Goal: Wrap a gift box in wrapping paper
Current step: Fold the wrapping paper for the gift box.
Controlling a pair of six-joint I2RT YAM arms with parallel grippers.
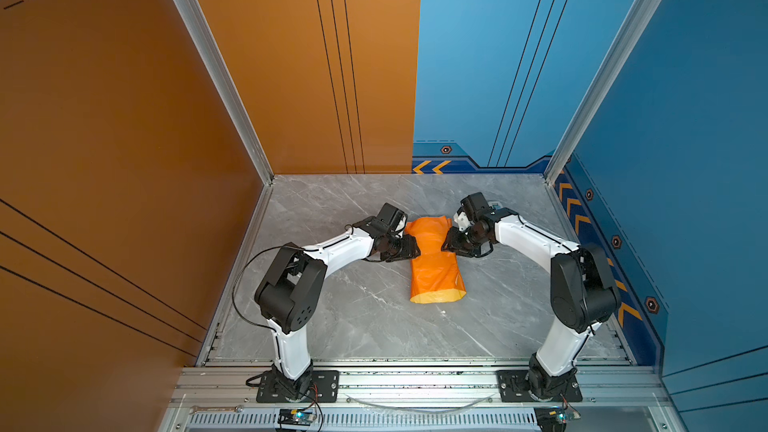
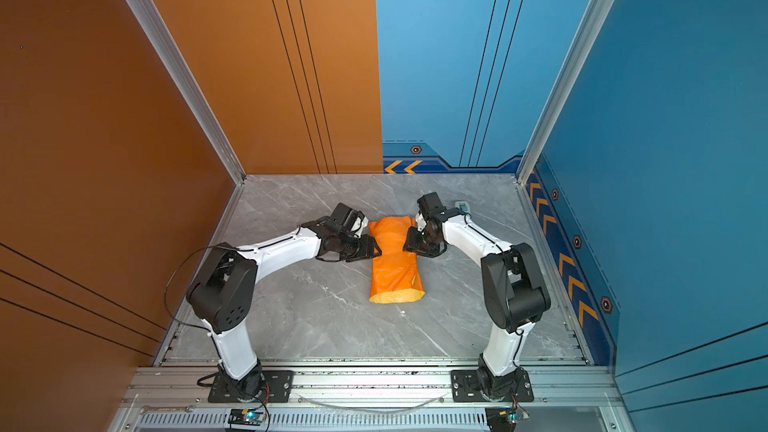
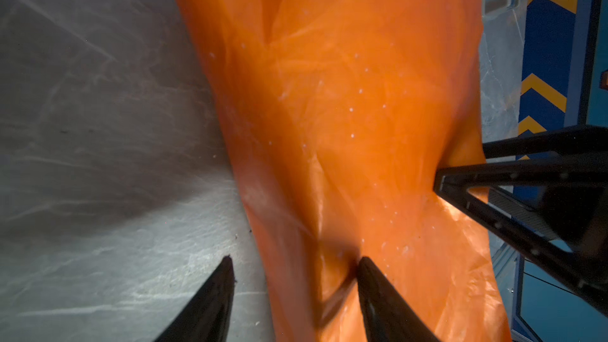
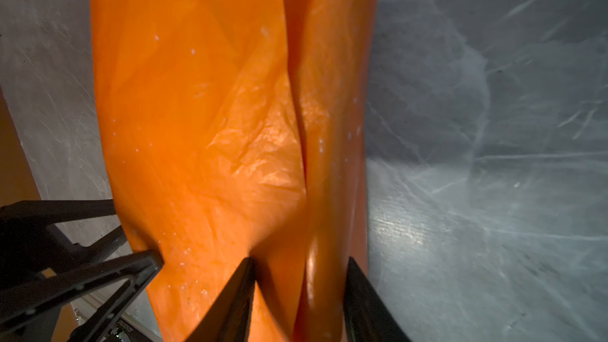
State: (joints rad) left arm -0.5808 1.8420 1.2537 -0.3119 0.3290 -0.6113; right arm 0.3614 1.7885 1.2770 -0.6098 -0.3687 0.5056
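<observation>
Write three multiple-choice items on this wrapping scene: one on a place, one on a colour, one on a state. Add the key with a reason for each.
1. Where does the wrapping paper lie?
A) against the back wall
B) on the table, between the left gripper and the right gripper
C) on the front rail

2. What colour shows along its end nearest the arm bases?
A) green
B) navy
C) pale yellow

3. What state is the paper in?
A) folded over into a long bundle
B) spread flat
C) crumpled into a ball

Key:
1 B, both top views show one arm's jaws at each side of it.
2 C, a pale yellow strip edges the orange there.
3 A, it lies as a creased orange roll.
</observation>
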